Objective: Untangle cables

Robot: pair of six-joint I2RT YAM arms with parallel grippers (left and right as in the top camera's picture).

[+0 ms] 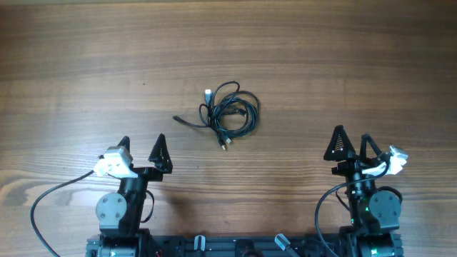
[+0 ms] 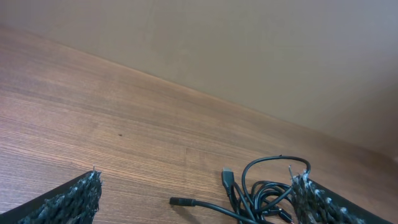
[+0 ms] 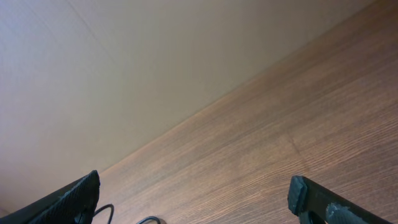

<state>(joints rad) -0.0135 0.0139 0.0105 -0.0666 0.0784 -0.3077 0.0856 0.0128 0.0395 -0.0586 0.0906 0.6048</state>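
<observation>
Step in hand: the first reach toward the tangle is judged due; nothing is gripped yet.
Doing it well: the stray plug end is best pinched by one arm while a loop is drawn away by the other, so no knot is tightened.
Left gripper: jaws spread wide, empty.
Right gripper: jaws spread wide, empty.
Cables: loosely bundled mid-table, ahead of and between both grippers, touched by neither, nearer the left.
</observation>
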